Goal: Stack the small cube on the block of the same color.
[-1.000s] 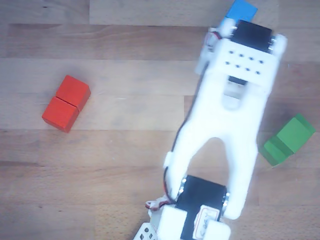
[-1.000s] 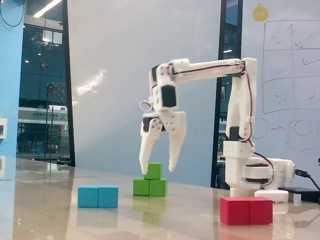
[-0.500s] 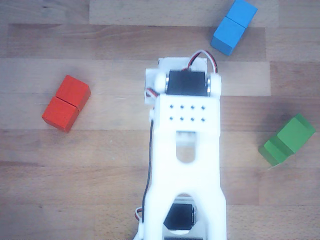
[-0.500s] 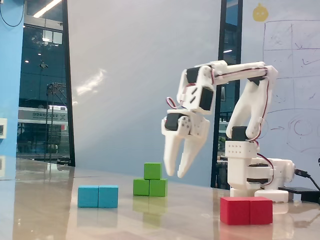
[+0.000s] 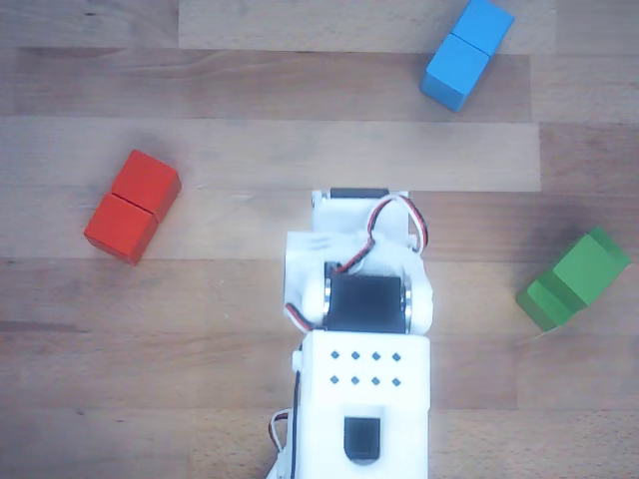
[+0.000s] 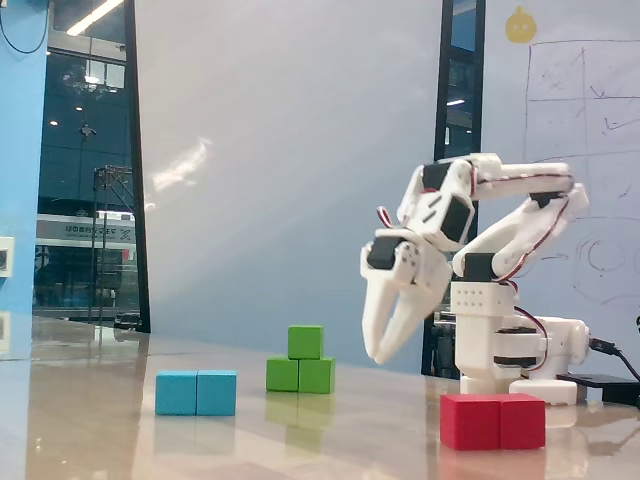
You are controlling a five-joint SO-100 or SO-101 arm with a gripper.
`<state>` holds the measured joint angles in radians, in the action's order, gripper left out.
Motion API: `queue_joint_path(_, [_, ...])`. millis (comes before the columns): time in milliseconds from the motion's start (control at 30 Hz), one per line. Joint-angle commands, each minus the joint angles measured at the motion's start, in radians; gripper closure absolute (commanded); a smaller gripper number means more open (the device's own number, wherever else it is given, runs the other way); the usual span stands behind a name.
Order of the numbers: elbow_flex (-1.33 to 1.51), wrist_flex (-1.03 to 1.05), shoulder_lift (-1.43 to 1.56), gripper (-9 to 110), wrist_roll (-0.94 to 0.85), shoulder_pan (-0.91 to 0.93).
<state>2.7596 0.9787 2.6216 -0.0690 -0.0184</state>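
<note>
The small cube (image 6: 306,341) is seen resting on top of the green block (image 6: 300,374), over its middle seam. The claw (image 6: 378,352) is held in the air to the right of the stack, apart from it, with its fingers pointed down and close together. A blue block (image 6: 196,392) and a red block (image 6: 492,420) lie on the worktop (image 6: 330,440).

Even daylight washing over the wooden table (image 5: 150,299) in the other view, blocks throwing short soft shadows, slight overall softness, the fixed view showing glare streaking the grey wall (image 6: 290,150), tabletop mirroring the blocks
</note>
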Motion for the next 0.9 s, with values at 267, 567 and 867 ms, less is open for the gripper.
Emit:
queue_joint_path(267, [0.232,0.077,0.469,102,0.003,0.002])
queue_joint_path(567, [0.265,0.285,0.724,101,-0.006,0.003])
queue_joint_path(867, [0.293,0.327,0.834,102,-0.005,0.003])
